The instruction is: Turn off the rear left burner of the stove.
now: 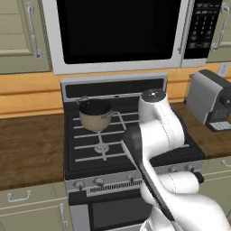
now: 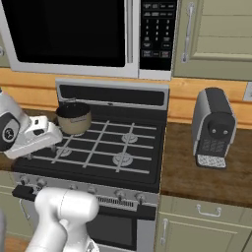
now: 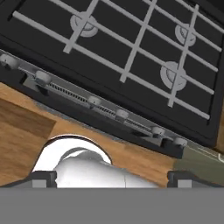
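Note:
The stove has a black top, grey grates and a silver front strip with several small knobs. Its rear left burner is hidden under a tan saucepan that stands on the grate there, also the saucepan in the right base view. My gripper hangs above and in front of the knob strip, open, with nothing between its widely spread fingertips. My white hand sits over the stove's front edge. Three bare burner heads lie beyond the knobs.
A microwave with a black door hangs above the stove. A grey coffee machine stands on the wooden counter to the right. Cabinets with handles lie below the counter. My own arm covers the stove's right half in the left base view.

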